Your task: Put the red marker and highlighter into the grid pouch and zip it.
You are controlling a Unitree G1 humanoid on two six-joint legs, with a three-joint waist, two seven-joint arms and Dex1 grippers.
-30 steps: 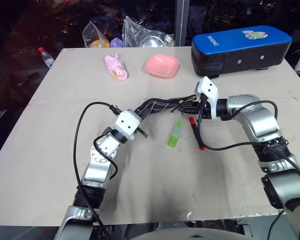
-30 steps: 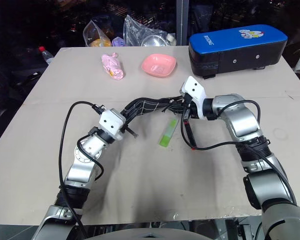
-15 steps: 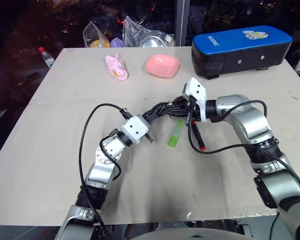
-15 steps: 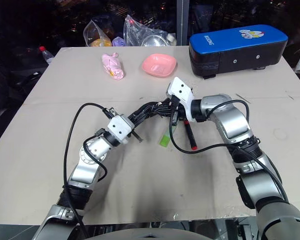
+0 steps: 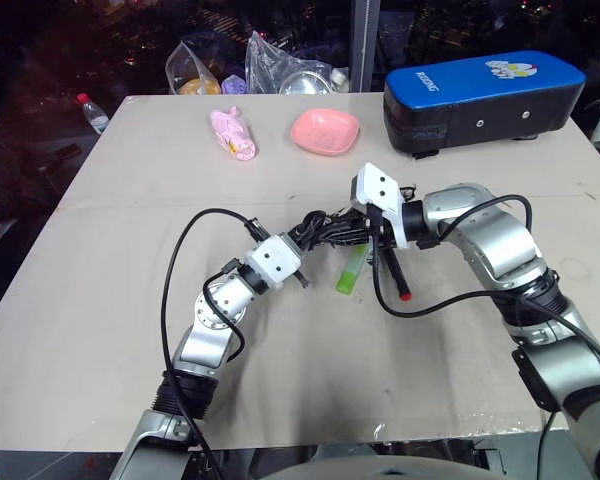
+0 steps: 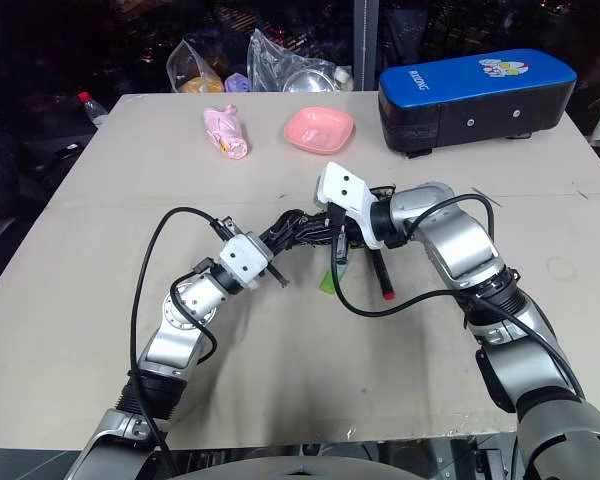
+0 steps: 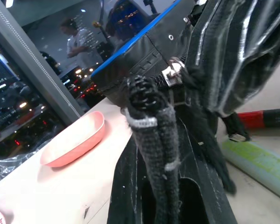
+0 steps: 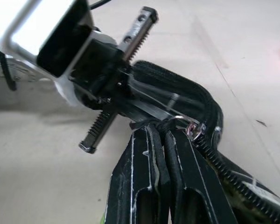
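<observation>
Your left gripper (image 5: 302,243) has its two black fingers clenched on one end of the black fabric grid pouch with white lines (image 5: 325,229), and your right gripper (image 5: 365,232) is pinched tight on the other end, right at the zipper, so the pouch hangs bunched between the two above the beige tabletop (image 5: 120,290). Just beneath the right gripper you've got the chunky light-green highlighter (image 5: 351,270) lying flat on the table, and the slim black marker with red ends (image 5: 395,272) lies just beside it, both outside the pouch. Further back sit a pink shallow dish (image 5: 325,131), a pink wrapped toy (image 5: 233,134) and the big black case with a blue top (image 5: 483,95)
</observation>
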